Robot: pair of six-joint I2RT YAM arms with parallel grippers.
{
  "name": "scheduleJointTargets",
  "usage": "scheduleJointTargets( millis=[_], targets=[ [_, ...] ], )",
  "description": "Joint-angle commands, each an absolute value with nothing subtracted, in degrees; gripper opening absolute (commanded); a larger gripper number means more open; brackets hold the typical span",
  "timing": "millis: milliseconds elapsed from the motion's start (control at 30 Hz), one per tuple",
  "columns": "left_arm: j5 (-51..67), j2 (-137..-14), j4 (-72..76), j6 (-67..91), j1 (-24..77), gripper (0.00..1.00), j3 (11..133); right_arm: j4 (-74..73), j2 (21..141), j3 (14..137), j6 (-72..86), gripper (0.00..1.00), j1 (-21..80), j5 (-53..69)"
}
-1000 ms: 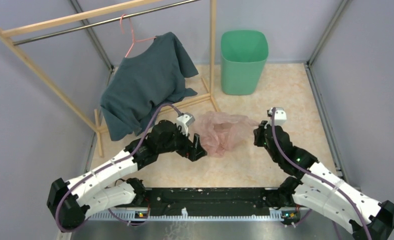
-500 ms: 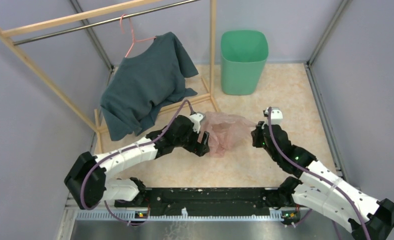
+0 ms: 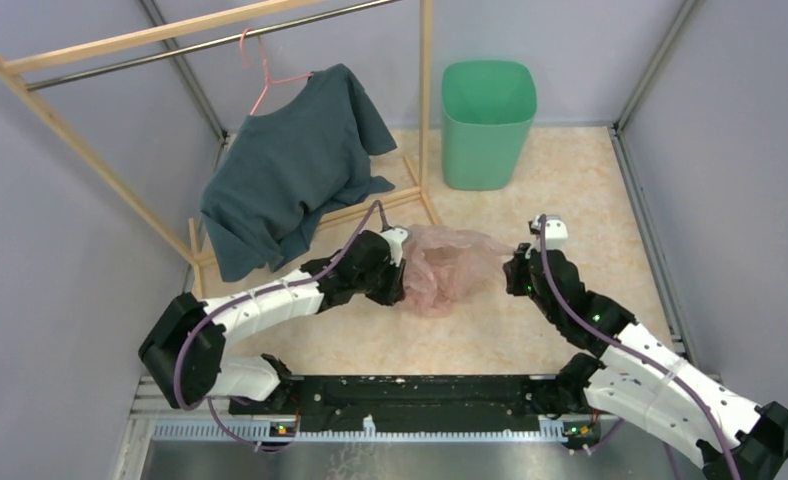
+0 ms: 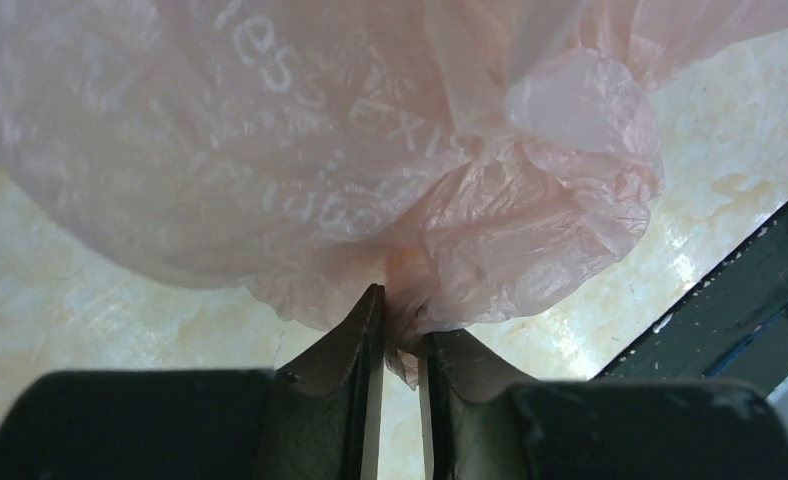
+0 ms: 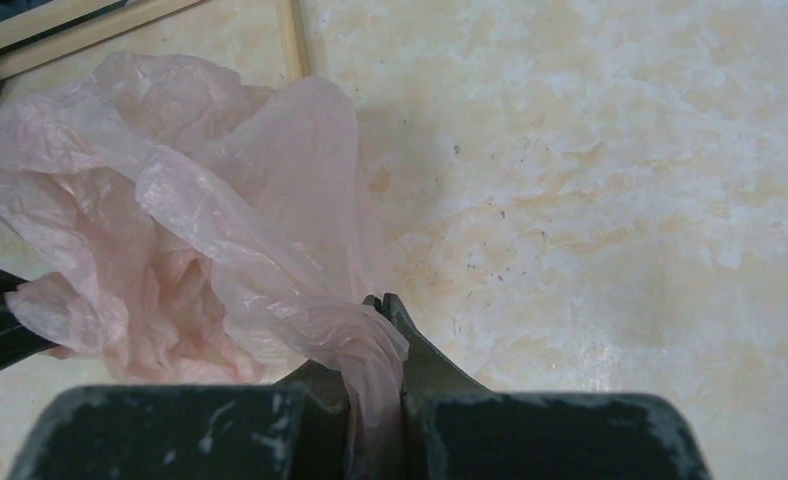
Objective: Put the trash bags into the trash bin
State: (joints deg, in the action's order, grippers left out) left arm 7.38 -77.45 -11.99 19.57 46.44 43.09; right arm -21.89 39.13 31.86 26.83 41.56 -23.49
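Observation:
The pale-pink trash bag (image 3: 448, 262) lies crumpled on the marbled floor between both arms. My left gripper (image 3: 401, 284) sits at its left edge. In the left wrist view the jaws (image 4: 402, 318) stand almost together with a bunch of the bag's film (image 4: 370, 150) pinched between them. My right gripper (image 3: 516, 266) is at the bag's right end. In the right wrist view the right gripper (image 5: 382, 302) is shut on a twisted strand of the bag (image 5: 170, 200). The mint-green trash bin (image 3: 488, 120) stands upright at the back, apart from the bag.
A dark teal shirt (image 3: 290, 160) hangs from a pink hanger (image 3: 260, 75) on the wooden rack (image 3: 425, 100) at back left. The rack's foot (image 5: 295, 35) reaches close to the bag. Grey walls enclose the floor. The black base rail (image 3: 410, 390) runs along the near edge.
The left arm came down at the bag's left edge, and its jaws went from wide open to closed on the film. The right gripper kept its hold and barely moved.

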Motion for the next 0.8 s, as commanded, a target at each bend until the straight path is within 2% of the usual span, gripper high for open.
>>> scheduleJointTargets(
  millis=[0, 100, 167, 233, 300, 367, 433, 500, 533, 633, 667, 767],
  targets=[
    [3.9, -70.3, -14.8, 23.5, 46.2, 0.23, 44.2, -22.2, 38.3, 31.2, 29.1, 0.00, 41.1, -25.6],
    [0.6, -66.9, -17.9, 26.7, 46.2, 0.17, 46.6, -21.4, 40.2, 32.4, 28.7, 0.00, 40.5, -24.6],
    [-1.8, -66.1, -21.2, 27.0, 46.0, 0.14, 52.6, -21.9, 43.3, 38.2, 26.6, 0.00, 39.0, -24.5],
    [-2.3, -67.6, -27.1, 24.1, 45.8, 0.13, 65.0, -24.9, 47.4, 48.6, 22.6, 0.00, 36.4, -23.5],
    [-0.6, -70.9, -34.8, 19.8, 45.8, 0.13, 82.9, -30.3, 51.1, 63.6, 17.9, 0.00, 35.2, -23.3],
    [5.1, -73.3, -39.2, 18.7, 45.8, 0.10, 100.5, -35.3, 53.4, 79.3, 13.3, 0.00, 35.2, -19.9],
    [14.3, -71.4, -34.5, 19.4, 45.9, 0.13, 108.2, -35.6, 52.7, 89.6, 12.1, 0.00, 35.2, -10.9],
    [16.7, -65.6, -26.4, 21.1, 45.9, 0.15, 103.0, -30.3, 49.1, 89.1, 13.1, 0.00, 35.2, -1.6],
    [13.6, -61.5, -23.1, 22.0, 45.9, 0.13, 94.4, -25.1, 46.7, 85.2, 14.2, 0.00, 35.2, 3.3],
    [-4.1, -51.7, -20.6, 26.4, 45.8, 0.00, 69.7, -15.3, 37.1, 61.3, 18.5, 0.00, 35.2, 3.3],
    [-8.3, -50.0, -22.0, 28.9, 45.8, 0.00, 62.6, -15.2, 35.3, 52.1, 22.2, 0.00, 35.2, 0.0],
    [-5.5, -46.6, -23.8, 36.3, 45.8, 0.00, 44.5, -15.8, 32.0, 31.4, 32.2, 0.00, 35.2, 1.8]
  ],
)
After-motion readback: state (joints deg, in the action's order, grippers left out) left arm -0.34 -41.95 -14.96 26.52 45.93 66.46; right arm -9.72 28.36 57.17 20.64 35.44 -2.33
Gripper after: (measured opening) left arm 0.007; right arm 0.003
